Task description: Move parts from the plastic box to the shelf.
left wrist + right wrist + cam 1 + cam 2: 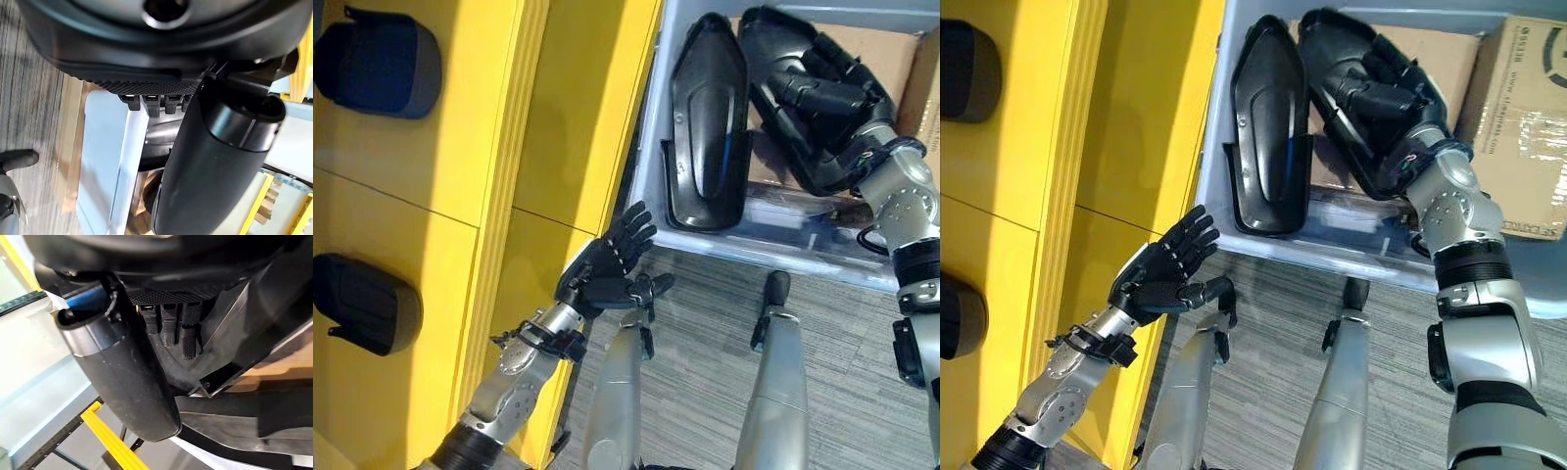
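A pale plastic box at the upper right holds two long black moulded parts. One part lies along the box's left side. My right hand reaches into the box and rests on the other black part, fingers fairly straight against its surface, thumb standing free. My left hand hovers open and holds nothing, palm inward, between the yellow shelf and the box's near rim. Two dark parts sit on the shelf, one per compartment.
A cardboard box stands against the plastic box's right side, and brown cardboard lines its bottom. Grey carpet floor runs below the box. The shelf's front edge lies close to the box's left wall.
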Controlling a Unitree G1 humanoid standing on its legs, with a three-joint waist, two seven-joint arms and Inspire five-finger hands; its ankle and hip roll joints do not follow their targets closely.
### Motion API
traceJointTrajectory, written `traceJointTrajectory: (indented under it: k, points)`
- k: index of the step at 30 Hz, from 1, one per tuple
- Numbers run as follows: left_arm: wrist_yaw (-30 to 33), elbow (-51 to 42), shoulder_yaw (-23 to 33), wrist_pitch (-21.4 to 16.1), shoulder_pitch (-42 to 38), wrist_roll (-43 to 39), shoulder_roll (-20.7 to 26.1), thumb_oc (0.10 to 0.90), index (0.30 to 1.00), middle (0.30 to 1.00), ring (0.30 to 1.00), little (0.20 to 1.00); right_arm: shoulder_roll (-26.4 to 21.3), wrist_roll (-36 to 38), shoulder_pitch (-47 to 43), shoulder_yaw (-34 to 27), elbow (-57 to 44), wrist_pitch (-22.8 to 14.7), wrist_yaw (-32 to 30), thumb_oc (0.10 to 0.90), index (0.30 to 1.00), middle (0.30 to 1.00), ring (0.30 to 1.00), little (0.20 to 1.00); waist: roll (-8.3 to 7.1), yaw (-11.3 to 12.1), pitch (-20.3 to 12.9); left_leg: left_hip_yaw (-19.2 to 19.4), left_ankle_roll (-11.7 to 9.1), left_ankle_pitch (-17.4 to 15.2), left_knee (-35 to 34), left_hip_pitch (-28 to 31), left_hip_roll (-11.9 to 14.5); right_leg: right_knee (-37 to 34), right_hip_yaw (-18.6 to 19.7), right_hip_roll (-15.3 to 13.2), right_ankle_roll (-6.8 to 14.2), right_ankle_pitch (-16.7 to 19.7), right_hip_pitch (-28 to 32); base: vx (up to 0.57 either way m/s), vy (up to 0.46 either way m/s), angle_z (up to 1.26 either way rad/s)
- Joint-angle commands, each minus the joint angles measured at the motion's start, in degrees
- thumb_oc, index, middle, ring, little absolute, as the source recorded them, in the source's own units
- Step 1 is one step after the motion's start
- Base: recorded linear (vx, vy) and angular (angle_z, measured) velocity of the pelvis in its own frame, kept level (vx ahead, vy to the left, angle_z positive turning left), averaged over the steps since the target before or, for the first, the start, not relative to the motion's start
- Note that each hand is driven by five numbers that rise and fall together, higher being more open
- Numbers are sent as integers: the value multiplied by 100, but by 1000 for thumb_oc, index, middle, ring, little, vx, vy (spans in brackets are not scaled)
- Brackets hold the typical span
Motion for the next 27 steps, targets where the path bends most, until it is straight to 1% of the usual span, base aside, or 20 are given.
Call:
traceJointTrajectory:
  k: [1,3,5,6,9,11,14,16,17,18,20,21,22,23,24,25,26,27]
  points:
    - [-241,-809,176,-464,168,-162,158,900,1000,1000,1000,1000,-252,586,-24,106,-108,-257,-366,900,1000,1000,1000,1000,466,63,106,112,617,-915,436,-305,-505,821,-390,286,-530,-1489,267,6,-55,7]
    - [-279,-837,172,-535,249,-114,220,900,1000,1000,1000,1000,-281,740,13,-26,-108,-269,-371,900,1000,1000,1000,1000,472,98,106,84,660,-957,550,-450,-514,904,-378,297,-534,-1510,168,13,-66,4]
    - [-291,-834,169,-571,281,-42,214,900,1000,1000,1000,1000,-256,770,56,-70,-126,-298,-360,900,1000,1000,1000,1000,477,108,106,76,671,-969,572,-475,-519,911,-371,302,-528,-1515,163,6,-22,0]
    - [-293,-843,168,-593,288,-40,219,900,1000,1000,1000,1000,-218,924,87,-107,-147,-341,-390,900,1000,1000,1000,1000,487,109,106,86,680,-972,575,-482,-525,902,-364,305,-529,-1511,162,0,0,0]
    - [-384,-834,225,-612,314,-53,222,900,1000,1000,1000,1000,-135,1122,187,-238,-186,-412,-329,900,1000,1000,1000,1000,509,100,106,109,696,-995,597,-458,-544,898,-351,319,-535,-1517,193,7,5,-2]
    - [-421,-836,240,-590,310,-84,212,900,1000,1000,1000,1000,-74,1358,244,-315,-233,-384,-281,900,1000,1000,1000,1000,529,89,106,137,706,-1001,583,-414,-557,883,-338,325,-534,-1521,238,0,0,0]
    - [-452,-786,219,-604,297,-83,189,900,1000,1000,1000,1000,51,1520,271,-357,-352,-389,-251,900,1000,1000,1000,1000,550,72,106,171,704,-983,533,-352,-572,843,-322,353,-538,-1517,294,0,0,0]
    - [-486,-753,205,-635,298,-62,170,900,1000,1000,1000,1000,107,1605,277,-358,-411,-512,-224,900,1000,1000,1000,1000,562,70,106,183,697,-964,497,-324,-578,810,-313,372,-542,-1508,319,-4,11,-2]
    - [-542,-731,195,-671,303,-70,159,900,1000,1000,1000,1000,171,1670,306,-355,-565,-587,-4,900,1000,1000,1000,1000,569,62,106,201,702,-947,463,-300,-575,763,-312,381,-541,-1490,345,0,0,0]
    - [-585,-725,193,-710,311,-76,160,900,1000,1000,1000,1000,209,1699,324,-344,-688,-640,77,900,1000,1000,1000,1000,571,60,106,212,704,-932,435,-284,-572,736,-313,384,-540,-1479,360,-33,16,-1]
    - [-616,-733,202,-763,352,-93,164,900,1000,1000,1000,1000,392,1750,398,-251,-1314,-936,290,900,1000,1000,1000,1000,576,54,106,238,691,-863,317,-217,-560,615,-324,389,-529,-1429,425,-39,10,-2]
    - [-618,-732,204,-760,364,-95,167,900,1000,1000,1000,1000,426,1768,409,-227,-1426,-1018,412,900,1000,1000,1000,1000,575,51,106,243,687,-846,291,-197,-556,590,-327,390,-525,-1414,442,-46,16,-6]
    - [-655,-711,205,-773,403,-64,137,900,1000,1000,1000,1000,637,1894,539,-112,-2067,-1191,517,900,1000,1000,1000,1000,561,26,106,251,671,-794,215,-135,-534,518,-334,383,-502,-1369,494,-36,12,-8]
    - [-672,-703,207,-781,421,-66,135,900,1000,1000,1000,1000,690,1975,601,-99,-2210,-1230,579,900,1000,1000,1000,1000,554,15,106,251,668,-782,199,-117,-531,500,-336,380,-496,-1356,511,-49,15,-10]
    - [-704,-695,224,-813,447,-53,111,900,1000,1000,1000,1000,811,2146,690,-45,-2561,-1309,620,900,1000,1000,1000,1000,546,-2,106,274,661,-750,152,-80,-524,459,-340,388,-485,-1329,537,-28,5,-9]
    - [-708,-694,228,-815,457,-52,112,900,1000,1000,1000,1000,818,2147,712,-44,-2585,-1315,614,900,1000,1000,1000,1000,541,-6,106,276,661,-744,143,-70,-524,454,-338,388,-484,-1326,544,-35,16,-8]
    - [-753,-687,237,-850,489,-36,72,900,1000,1000,1000,1000,953,2088,851,36,-2976,-1334,586,900,1000,1000,1000,1000,533,-29,106,296,663,-732,110,-19,-519,394,-339,391,-470,-1300,581,-29,37,-5]
    - [-848,-654,248,-896,544,-47,25,900,1000,1000,1000,1000,1143,1911,1000,177,-3419,-1434,425,900,1000,1000,1000,1000,529,-59,106,324,664,-712,76,51,-500,360,-324,391,-467,-1276,625,-32,46,-3]
